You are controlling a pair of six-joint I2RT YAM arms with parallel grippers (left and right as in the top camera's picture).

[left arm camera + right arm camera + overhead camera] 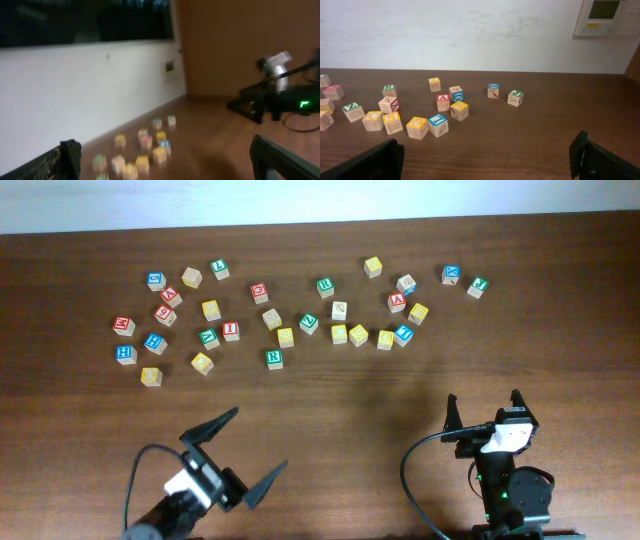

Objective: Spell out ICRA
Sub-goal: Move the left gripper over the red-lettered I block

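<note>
Several wooden letter blocks lie scattered across the far half of the brown table (330, 395). A red-topped I block (231, 331), a red A block (396, 302) and a green R block (274, 358) show in the overhead view. My left gripper (243, 450) is open and empty near the front left, angled toward the right. My right gripper (485, 408) is open and empty near the front right, facing the blocks. The right wrist view shows a blue I block (438, 124) and the red A block (443, 102). The left wrist view is blurred.
The white wall (470, 35) runs behind the table's far edge. The right arm's gripper shows in the left wrist view. A cable (415, 470) loops beside the right arm.
</note>
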